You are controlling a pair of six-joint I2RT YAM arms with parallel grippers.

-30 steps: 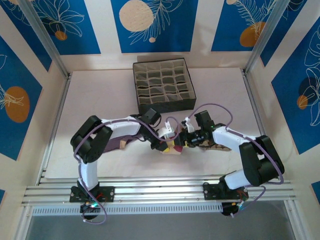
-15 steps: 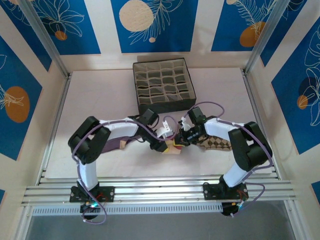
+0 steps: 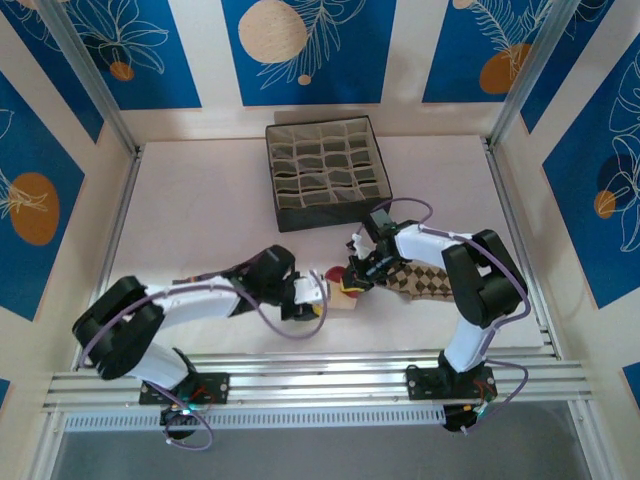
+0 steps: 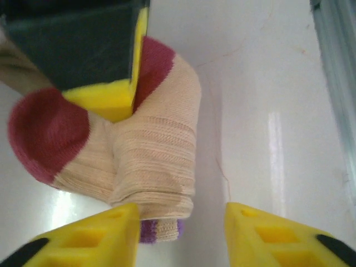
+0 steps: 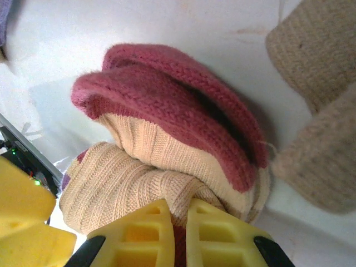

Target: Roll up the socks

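Observation:
The beige sock with the maroon toe [image 3: 345,296] lies bunched into a loose roll at the table's middle front. My right gripper [image 3: 358,272] is shut on a fold of it, and in the right wrist view the gripper [image 5: 179,222] pinches the beige ribbing [image 5: 139,178]. My left gripper [image 3: 312,292] stands open just left of the roll. In the left wrist view the roll's end [image 4: 161,167] sits by one pad of this gripper [image 4: 181,214], not squeezed. The diamond-patterned sock [image 3: 425,282] lies flat to the right. A dark purple sock [image 3: 236,271] peeks out from under my left arm.
The grey compartment box [image 3: 330,215] stands at the back centre, just behind my right wrist. An aluminium rail [image 3: 320,380] runs along the near edge. Bare white table lies to the far left and far right.
My left gripper has let go of the beige sock, opened and drawn back to the left. My right gripper has shut on the sock.

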